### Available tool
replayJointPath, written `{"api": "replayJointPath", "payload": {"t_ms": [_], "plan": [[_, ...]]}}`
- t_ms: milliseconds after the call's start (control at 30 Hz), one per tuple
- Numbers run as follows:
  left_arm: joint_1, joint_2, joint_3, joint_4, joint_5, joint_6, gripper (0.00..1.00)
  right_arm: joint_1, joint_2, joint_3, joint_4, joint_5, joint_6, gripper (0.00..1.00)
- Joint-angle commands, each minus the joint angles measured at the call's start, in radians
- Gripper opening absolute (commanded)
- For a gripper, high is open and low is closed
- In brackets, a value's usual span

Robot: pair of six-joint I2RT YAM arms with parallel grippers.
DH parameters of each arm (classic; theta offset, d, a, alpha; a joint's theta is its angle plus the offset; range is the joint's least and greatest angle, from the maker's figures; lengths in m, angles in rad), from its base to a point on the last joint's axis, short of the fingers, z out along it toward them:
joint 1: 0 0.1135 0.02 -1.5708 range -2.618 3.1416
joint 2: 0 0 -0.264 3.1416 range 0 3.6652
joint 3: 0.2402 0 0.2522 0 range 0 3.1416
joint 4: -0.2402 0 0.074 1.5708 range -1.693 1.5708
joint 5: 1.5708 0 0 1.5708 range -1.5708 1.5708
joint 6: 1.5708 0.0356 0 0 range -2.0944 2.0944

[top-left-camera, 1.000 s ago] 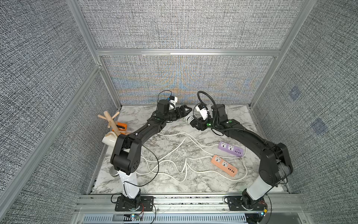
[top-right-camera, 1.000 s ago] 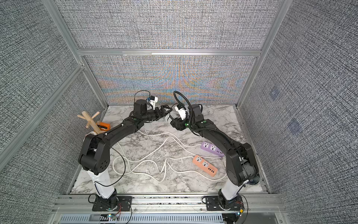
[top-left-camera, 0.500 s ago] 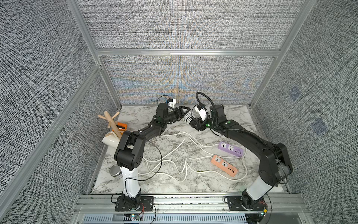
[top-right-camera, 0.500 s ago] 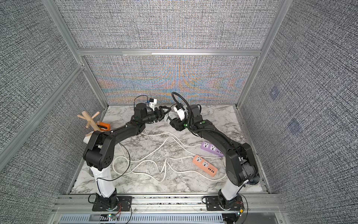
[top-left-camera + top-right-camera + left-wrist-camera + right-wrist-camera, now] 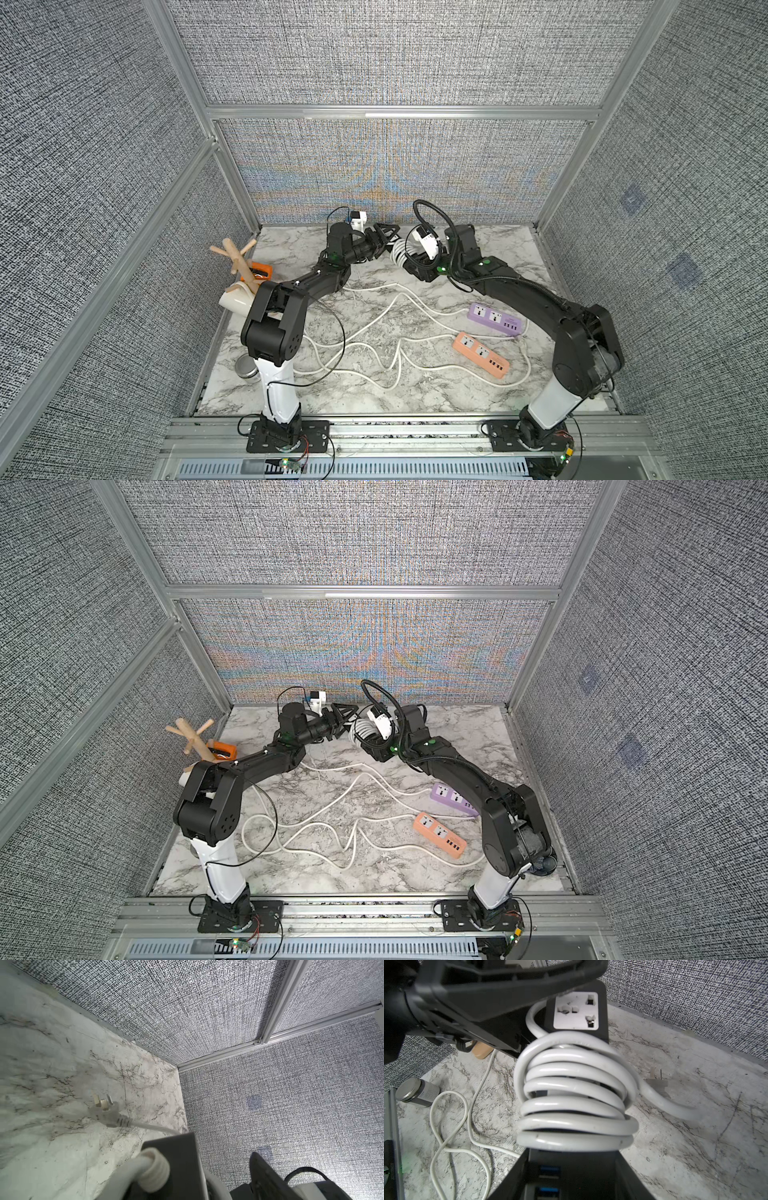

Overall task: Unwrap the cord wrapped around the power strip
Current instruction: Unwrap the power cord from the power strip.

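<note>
Right tool (image 5: pixel 573 1154) is clamped on the power strip (image 5: pixel 576 1011) at its USB end. Its jaws are roughly half apart, with one finger on each long side. The strip sticks straight out past the fingertips and is held off the table (image 5: pixel 685 1130). In both top views the left tool (image 5: pixel 390 237) (image 5: pixel 347 717) meets it head-on from the opposite side, jaws partly apart around the strip's socket end, the end farthest from the right tool. In the left wrist view only one finger (image 5: pixel 264 1172) shows, with a gap to the strip body. The other finger is hidden, so we can't tell whether the left tool is gripping or just straddling. The cord (image 5: pixel 575 1103) is thick and white, wound in several tight turns round the middle of the dark strip, just ahead of the right tool's fingertips and between the two tools. One white socket face is exposed beyond the coil, and blue USB ports sit between the right fingers. The free tail leaves the coil and ends in a three-pin plug (image 5: pixel 105 1110) just beyond the left tool's fingertips. We can't tell if the plug touches the table.
</note>
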Motion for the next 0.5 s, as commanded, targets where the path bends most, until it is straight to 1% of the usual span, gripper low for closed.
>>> {"api": "replayJointPath", "payload": {"t_ms": [0,100,167,267,333,367,400,433,467], "plan": [[0.0,0.006,-0.006,0.077,0.002,-0.023,0.64,0.004,0.002,0.018,0.044,0.003,-0.032,0.0],[0.0,0.009,-0.008,0.08,-0.001,-0.028,0.54,0.006,0.002,0.02,0.038,0.005,-0.04,0.0],[0.001,0.011,-0.006,0.08,-0.003,-0.033,0.49,0.006,0.002,0.02,0.036,0.005,-0.041,0.0],[0.0,0.015,-0.003,0.07,0.006,-0.031,0.38,0.007,0.005,0.026,0.034,0.005,-0.041,0.0],[0.001,0.015,-0.003,0.05,0.005,-0.021,0.33,0.007,0.01,0.035,0.027,-0.002,-0.043,0.0],[0.0,0.014,-0.005,0.043,0.006,-0.016,0.28,0.008,0.013,0.043,0.022,-0.009,-0.042,0.0],[0.001,0.014,-0.005,0.039,0.006,-0.011,0.27,0.006,0.016,0.052,0.012,-0.023,-0.04,0.0],[0.001,0.014,-0.004,0.037,0.01,-0.004,0.23,0.005,0.018,0.061,0.0,-0.056,-0.038,0.0],[0.0,0.015,0.0,0.031,0.018,0.004,0.18,0.0,0.019,0.068,-0.008,-0.095,-0.038,0.0]]}}
